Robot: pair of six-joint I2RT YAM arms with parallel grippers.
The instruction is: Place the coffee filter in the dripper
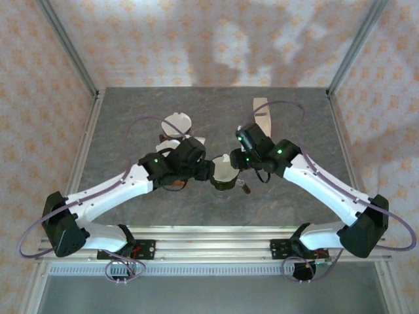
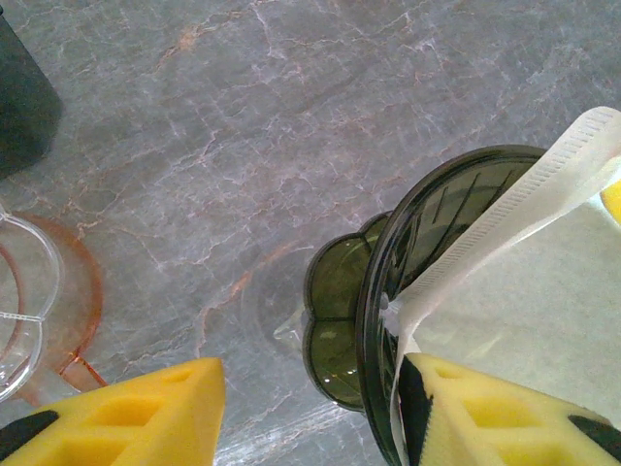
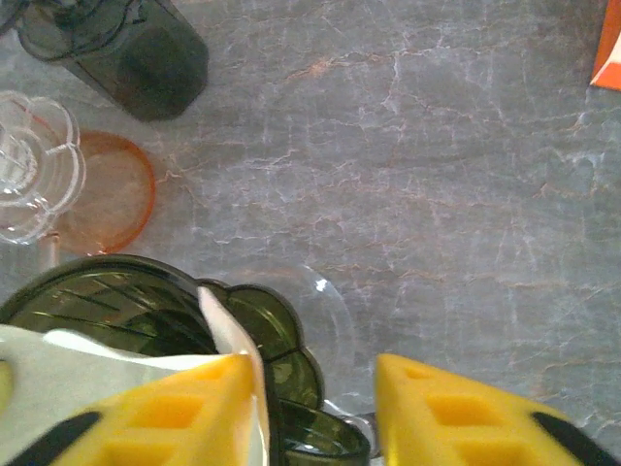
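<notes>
The dark green dripper (image 1: 226, 182) stands on a clear glass server between both arms, with the white coffee filter (image 1: 222, 163) standing in its cone. In the left wrist view the dripper (image 2: 342, 325) shows its rim and scalloped base, and the filter (image 2: 543, 291) fills the cone. My left gripper (image 2: 312, 364) is open and straddles the rim, with one yellow finger (image 2: 505, 417) inside against the paper. My right gripper (image 3: 309, 364) is also open. Its inner finger (image 3: 165, 408) presses the filter (image 3: 228, 330), and its outer finger sits just outside the dripper (image 3: 272, 335) handle.
A clear dripper on a pink saucer (image 3: 107, 189) and a dark container (image 3: 136, 49) stand beyond the dripper. White paper filters (image 1: 177, 122) lie at the back left and a white strip (image 1: 262, 114) at the back right. An orange object (image 3: 609, 49) sits at the far right.
</notes>
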